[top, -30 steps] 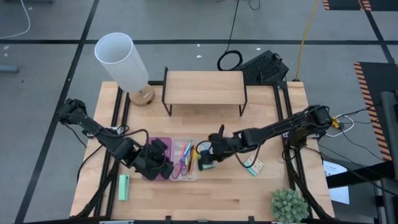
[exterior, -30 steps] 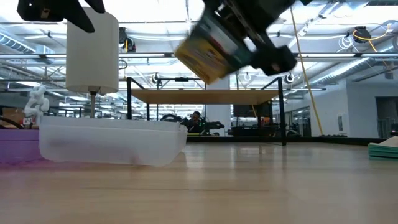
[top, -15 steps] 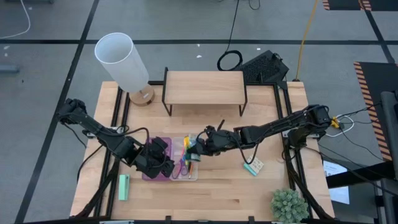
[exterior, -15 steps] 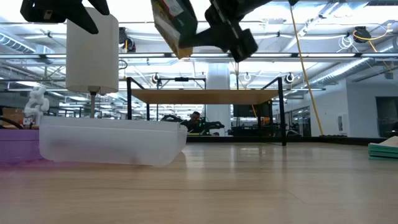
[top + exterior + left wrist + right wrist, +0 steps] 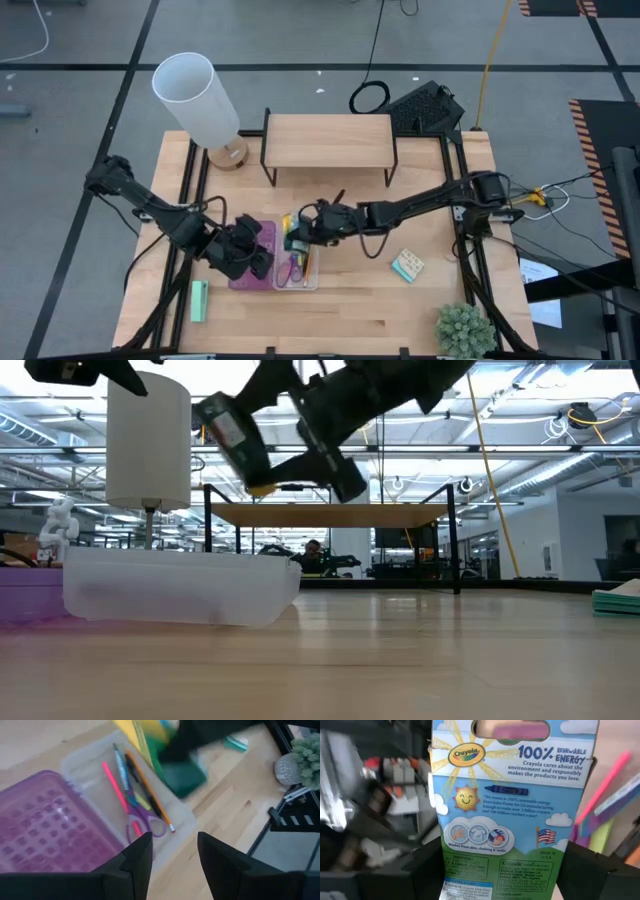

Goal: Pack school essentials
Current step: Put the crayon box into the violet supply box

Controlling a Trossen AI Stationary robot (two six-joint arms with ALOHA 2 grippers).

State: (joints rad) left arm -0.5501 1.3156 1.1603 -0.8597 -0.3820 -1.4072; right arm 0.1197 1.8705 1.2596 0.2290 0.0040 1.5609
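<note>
A green-blue crayon packet [image 5: 512, 810] with a yellow side hangs over the clear half [image 5: 303, 275] of the purple studded case [image 5: 266, 232], with my right gripper [image 5: 306, 230] shut on it. In the low view the packet [image 5: 233, 442] is tilted, well above the clear tray [image 5: 180, 588]. Inside that tray lie a pink pencil [image 5: 116, 787], an orange pencil [image 5: 150, 795], a dark pen and purple scissors [image 5: 145, 822]. My left gripper [image 5: 174, 855] stands open over the purple half [image 5: 45, 825], nothing between its fingers. My right gripper pinches the packet between its two fingers, one on each long edge [image 5: 451, 870], across its width near one end. The arm reaches in from the table's right. The packet is lifted clear of the tray and tilted.
A teal-beige pad [image 5: 407, 265] lies on the table right of the case, a mint-green block [image 5: 199, 300] near the front left. A white lamp [image 5: 195, 95] and a low wooden shelf [image 5: 328, 140] stand at the back, a small plant [image 5: 465, 330] at the front right.
My right gripper has carried the packet toward the table's left edge, from just right of the case to over its clear half, and the packet has tipped over on the way. My left gripper has barely moved.
</note>
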